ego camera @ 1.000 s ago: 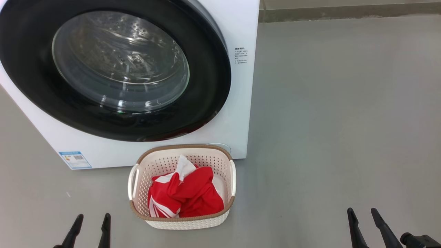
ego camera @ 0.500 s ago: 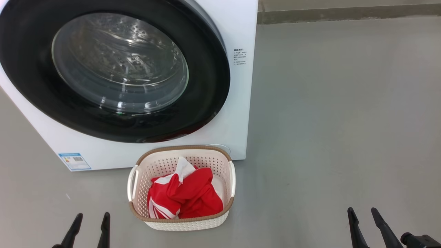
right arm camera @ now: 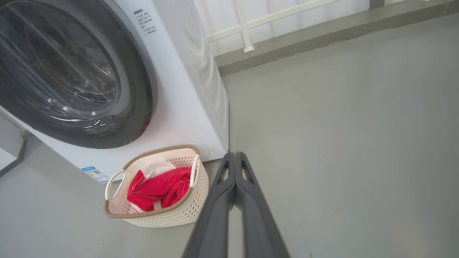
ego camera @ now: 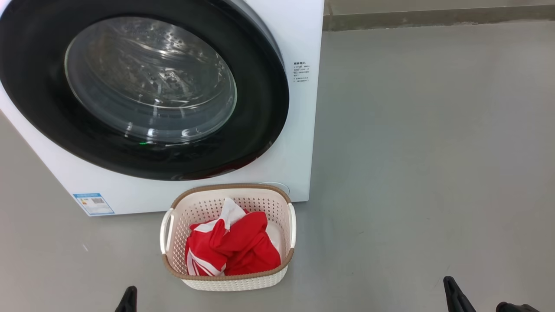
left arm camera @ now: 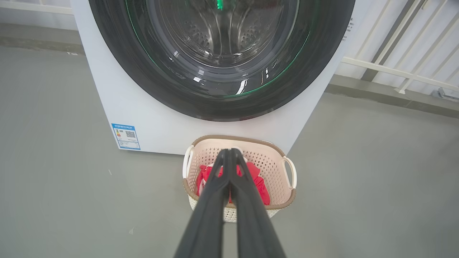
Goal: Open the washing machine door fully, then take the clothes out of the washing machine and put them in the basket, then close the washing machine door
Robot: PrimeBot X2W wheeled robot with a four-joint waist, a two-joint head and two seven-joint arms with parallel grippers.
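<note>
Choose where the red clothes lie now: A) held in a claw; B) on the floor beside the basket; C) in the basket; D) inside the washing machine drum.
C: the clothes lie bunched inside the basket, which stands on the floor before the closed washing machine door.

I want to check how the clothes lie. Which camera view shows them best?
The head view: it looks down on the clothes in the basket, nothing in front. In the left wrist view the shut left claw covers their middle. The right wrist view shows them from the side, partly behind the basket wall.
</note>
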